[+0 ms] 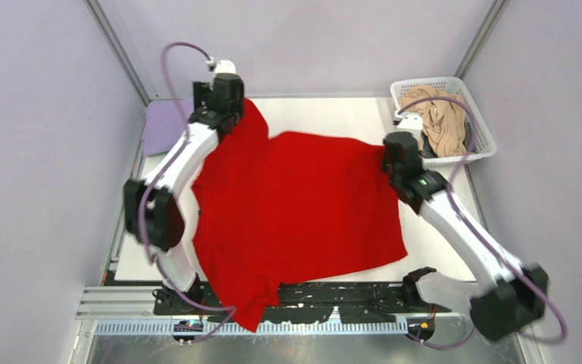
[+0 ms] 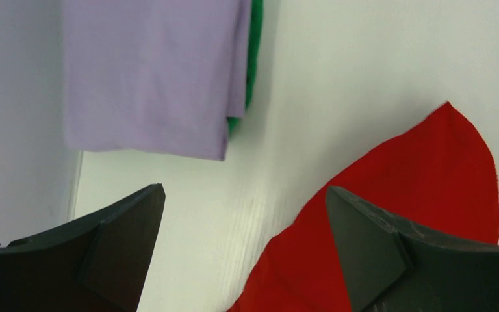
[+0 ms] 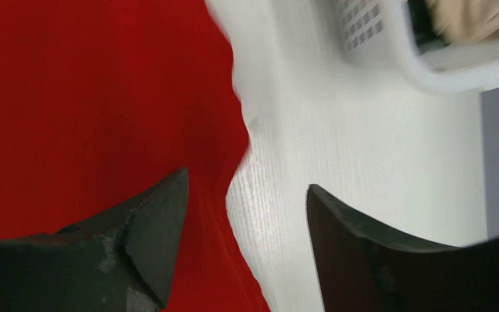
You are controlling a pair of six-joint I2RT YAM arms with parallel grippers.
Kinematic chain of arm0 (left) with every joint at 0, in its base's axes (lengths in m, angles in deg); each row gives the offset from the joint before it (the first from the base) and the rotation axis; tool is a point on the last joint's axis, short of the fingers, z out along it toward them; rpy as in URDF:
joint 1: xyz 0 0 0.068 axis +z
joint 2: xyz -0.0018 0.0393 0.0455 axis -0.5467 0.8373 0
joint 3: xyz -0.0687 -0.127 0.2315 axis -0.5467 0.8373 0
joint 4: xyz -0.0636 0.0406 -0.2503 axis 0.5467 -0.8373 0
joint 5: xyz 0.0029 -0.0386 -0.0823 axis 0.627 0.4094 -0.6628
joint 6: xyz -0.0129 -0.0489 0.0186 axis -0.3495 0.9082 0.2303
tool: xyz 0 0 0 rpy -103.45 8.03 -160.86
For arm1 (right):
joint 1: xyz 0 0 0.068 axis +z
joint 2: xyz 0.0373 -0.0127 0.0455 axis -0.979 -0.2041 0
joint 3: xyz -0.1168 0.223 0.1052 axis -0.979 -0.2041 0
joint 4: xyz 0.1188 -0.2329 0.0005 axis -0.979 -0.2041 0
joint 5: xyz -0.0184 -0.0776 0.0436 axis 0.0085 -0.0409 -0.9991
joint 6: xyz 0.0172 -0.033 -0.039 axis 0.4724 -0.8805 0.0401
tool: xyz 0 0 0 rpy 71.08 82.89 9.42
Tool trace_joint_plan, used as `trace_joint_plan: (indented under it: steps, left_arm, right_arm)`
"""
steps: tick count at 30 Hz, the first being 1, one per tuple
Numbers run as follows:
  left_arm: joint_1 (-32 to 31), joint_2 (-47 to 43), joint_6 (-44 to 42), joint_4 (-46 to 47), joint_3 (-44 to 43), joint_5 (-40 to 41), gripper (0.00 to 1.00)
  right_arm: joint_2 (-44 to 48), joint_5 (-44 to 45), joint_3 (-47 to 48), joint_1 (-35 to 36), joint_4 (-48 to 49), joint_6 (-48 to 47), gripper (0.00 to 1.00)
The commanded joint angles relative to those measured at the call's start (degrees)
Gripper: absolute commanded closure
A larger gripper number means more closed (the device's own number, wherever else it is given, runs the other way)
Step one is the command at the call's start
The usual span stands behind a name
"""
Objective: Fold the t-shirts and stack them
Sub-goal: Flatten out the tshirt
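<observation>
Left pincer: the left gripper (image 2: 243, 192) stands released, its two dark fingers (image 2: 117, 227) spread wide with bare tabletop and part of the red cloth between them; it grasps nothing.
Left pincer contact: in the left wrist view one finger lies over the far left corner of the red cloth; whether it touches the cloth cannot be told.
Right pincer: the right gripper (image 3: 247, 182) is parted, less widely, and clamps nothing.
Right pincer contact: the edge of the red cloth runs through the gap beneath it, one finger (image 3: 143, 234) over the cloth and the other over the table; touching or just above cannot be told.
Bright red soft cloth t-shirt (image 1: 303, 197): spread flat across the middle of the white table (image 1: 326, 114), its near end hanging over the near edge between the arm bases.
Lavender folded cloth t-shirt (image 2: 149, 71): at the far left corner of the table, just beside the left pincer, apart from the red cloth.
Green cloth t-shirt (image 2: 255, 45): beneath the lavender one, only its edge showing.
Beige crumpled cloth t-shirt (image 1: 441, 121): inside the white plastic lattice basket (image 1: 432, 80) at the far right corner, near the right pincer.
</observation>
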Motion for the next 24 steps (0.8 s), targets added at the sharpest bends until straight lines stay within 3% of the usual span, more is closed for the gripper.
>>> trace_joint_plan:
  steps: [1, 2, 5, 10, 19, 24]
  left_arm:
    - [0.28, 2.80, 7.06, -12.64, -10.42, -0.52, 0.00]
    - [0.28, 2.48, 7.57, -12.83, -10.01, -1.19, 0.00]
    - [0.28, -1.11, 9.30, -11.52, -4.24, -4.24, 0.00]
    - [0.28, -10.05, 13.87, -11.07, 7.24, -12.30, 0.00]
    - [0.28, -23.61, 24.59, -7.40, 30.82, -28.91, 0.00]
    - [0.35, -24.36, 28.30, -2.69, 38.29, -33.90, 0.00]
  right_arm:
    - [-11.54, 4.60, 6.36, -0.59, -1.67, 4.19, 0.22]
    - [-12.47, 4.83, 7.91, -0.68, -2.17, 4.63, 0.08]
    - [-13.19, 4.22, 9.12, -0.70, -2.03, 5.26, 0.01]
    - [-9.94, 0.20, 7.74, -1.01, -1.16, 6.56, 0.05]
    - [-5.32, -27.19, -1.28, -1.33, 6.24, 9.08, 0.05]
    - [-7.34, -34.29, -5.93, -1.33, 10.05, 11.26, 0.05]
